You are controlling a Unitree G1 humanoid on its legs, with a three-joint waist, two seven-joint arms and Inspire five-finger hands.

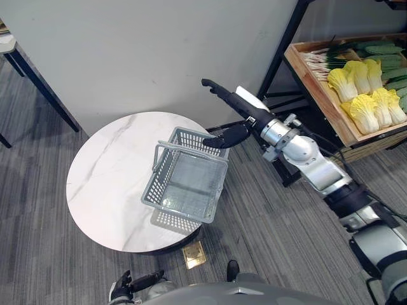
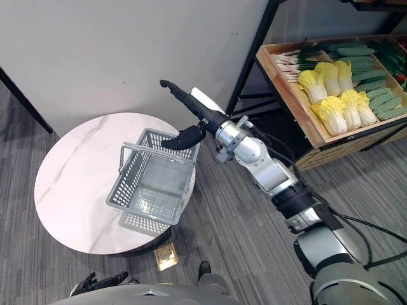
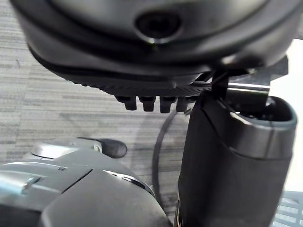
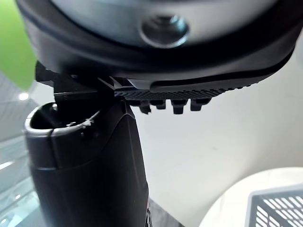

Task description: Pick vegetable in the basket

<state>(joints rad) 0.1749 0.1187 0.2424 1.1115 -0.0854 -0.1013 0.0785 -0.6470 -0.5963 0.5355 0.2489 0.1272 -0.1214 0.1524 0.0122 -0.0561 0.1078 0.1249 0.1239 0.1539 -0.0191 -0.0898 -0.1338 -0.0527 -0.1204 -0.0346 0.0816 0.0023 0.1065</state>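
Round table (image 1: 108, 184) sits left of centre with the wall (image 1: 159, 51) right behind it. The basket (image 1: 184, 184) is on the table's right side, pretty much at the edge. The right hand (image 1: 238, 105) is over the basket's far right corner (can't tell if the thumb touches the rim). Off to the far right, well apart from the table, there's a crate (image 1: 318, 95) on a rack: cabbages (image 1: 365, 95) in the middle, cucumbers (image 1: 381, 54) behind them, green onions (image 1: 321, 63) at its far left. A floor plate (image 1: 194, 254) lies just in front of the table, and the left hand (image 1: 137, 283) is low down, nearer than that.
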